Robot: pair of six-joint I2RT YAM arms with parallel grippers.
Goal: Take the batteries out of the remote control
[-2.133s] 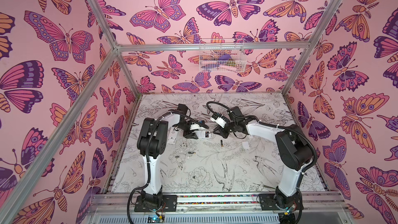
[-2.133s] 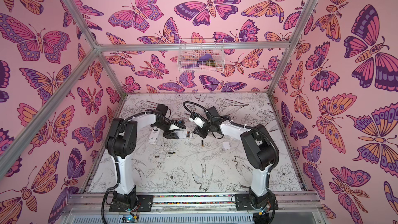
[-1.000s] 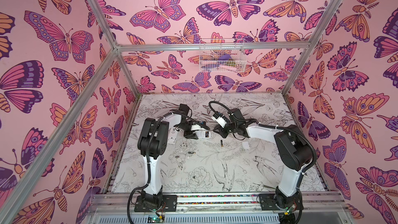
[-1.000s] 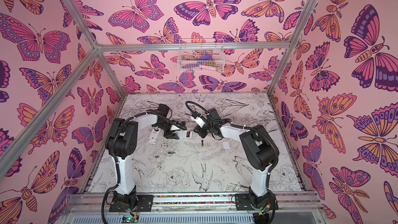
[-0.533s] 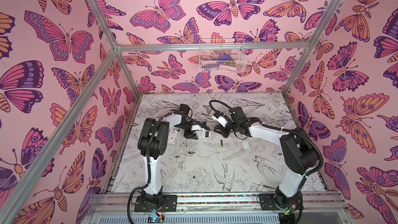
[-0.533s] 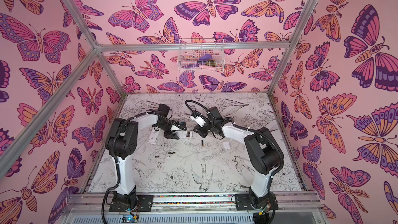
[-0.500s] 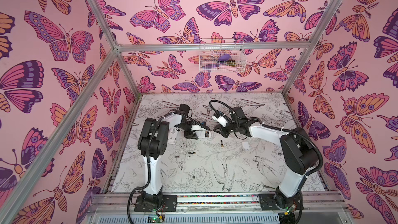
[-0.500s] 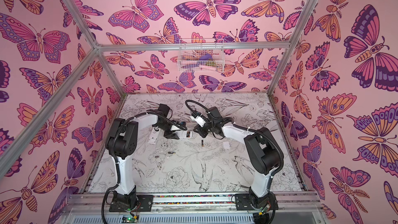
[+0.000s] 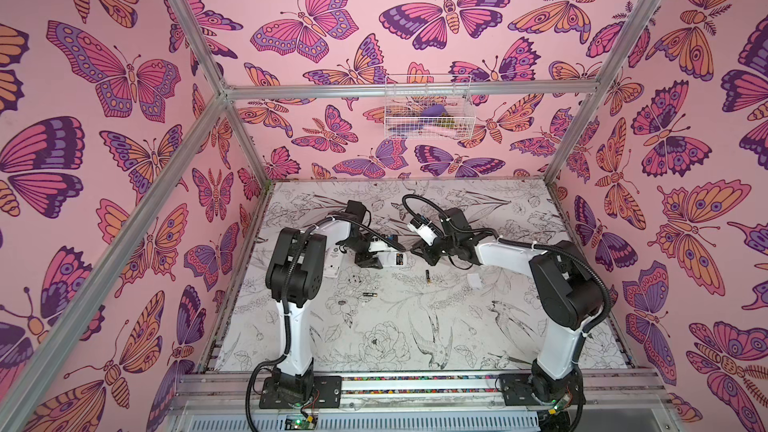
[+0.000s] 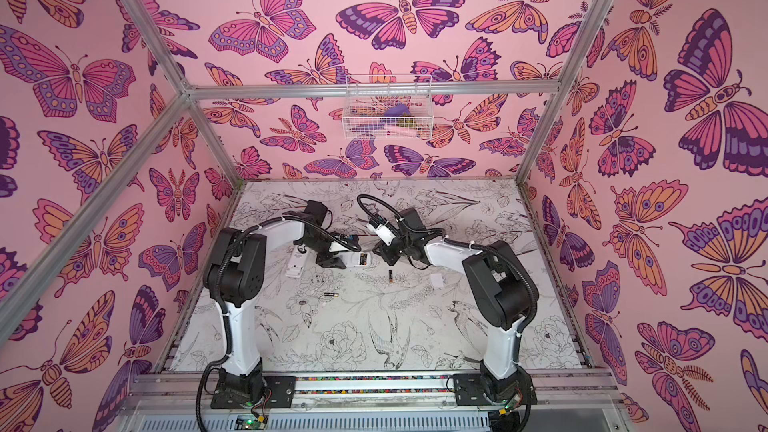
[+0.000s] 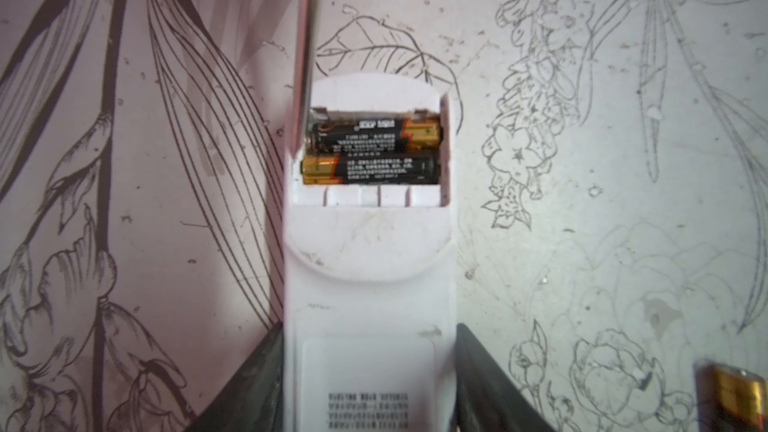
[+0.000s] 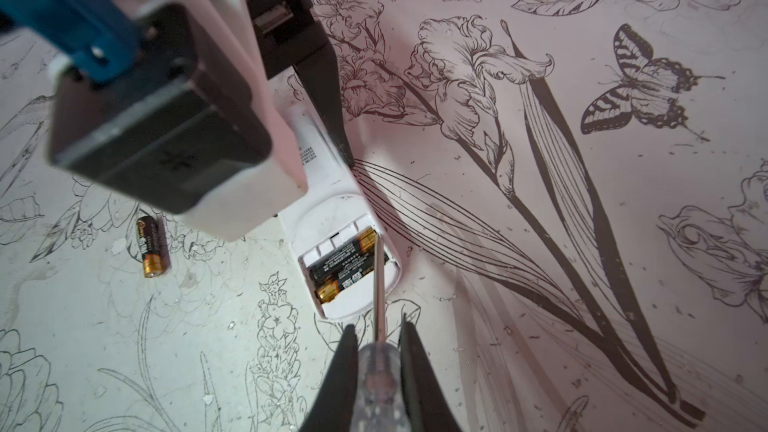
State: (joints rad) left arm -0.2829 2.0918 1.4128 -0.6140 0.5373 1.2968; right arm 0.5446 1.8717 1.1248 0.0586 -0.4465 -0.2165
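My left gripper [image 11: 368, 336] is shut on the sides of the white remote control [image 11: 368, 276], which lies face down on the table [image 9: 415, 326]. Its battery bay is uncovered, with two black, gold-ended batteries [image 11: 372, 155] side by side inside. My right gripper [image 12: 376, 336] is shut on a clear-handled screwdriver [image 12: 376, 380]. The screwdriver's metal tip rests at the bay's edge, by one battery's [image 12: 349, 265] end. Two more batteries lie loose on the table in both top views [image 9: 427, 277] [image 9: 369, 295] [image 10: 391, 275] [image 10: 331, 295].
A second white remote [image 9: 332, 265] lies beside the left arm. A small white cover piece [image 9: 473, 280] sits right of the grippers. A wire basket [image 9: 428, 108] hangs on the back wall. Butterfly-patterned walls enclose the table.
The right arm's elbow has swung out to the right and back while its gripper stays at the remote's open end. The left gripper and the remote have not moved.
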